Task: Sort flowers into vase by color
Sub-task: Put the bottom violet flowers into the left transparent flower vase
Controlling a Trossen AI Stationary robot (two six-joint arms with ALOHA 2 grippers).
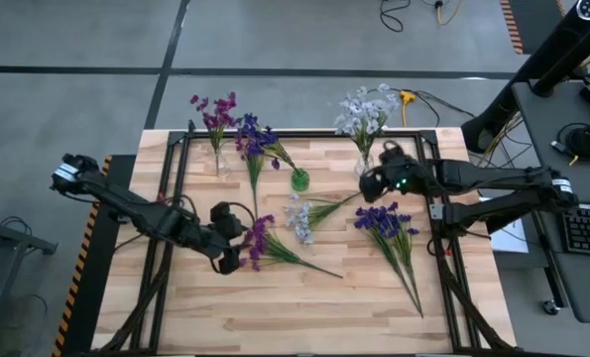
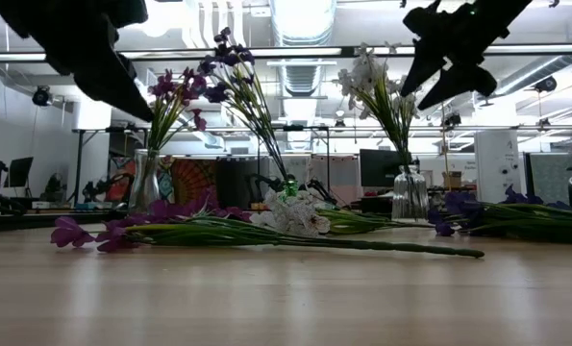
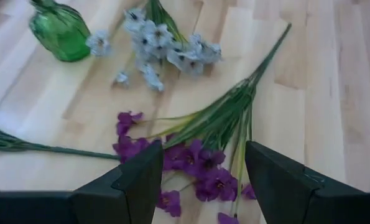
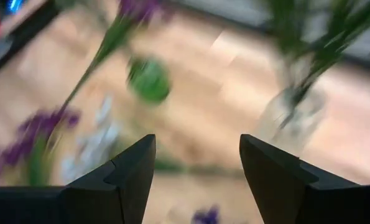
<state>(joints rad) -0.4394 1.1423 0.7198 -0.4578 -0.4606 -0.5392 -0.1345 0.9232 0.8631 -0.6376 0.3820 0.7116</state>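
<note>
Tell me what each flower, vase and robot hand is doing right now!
Left gripper: open, above the magenta flower.
Right gripper: open, beside the right vase.
Magenta flower: lying on the table.
White flower: lying flat.
Blue flower: lying flat.
Left vase: upright, holds magenta flowers.
Green vase: upright, holds blue flowers.
Right vase: upright, holds white flowers.

Taking the middle vase (image 1: 299, 180) as the landmark: another vase (image 1: 220, 164) is standing to its left and a third vase (image 1: 362, 164) to its right, each holding flowers. In front of it three loose sprigs are lying on the table (image 1: 275, 307): one (image 1: 275, 246) front-left, one (image 1: 309, 214) directly before it, one (image 1: 394, 238) front-right.
</note>
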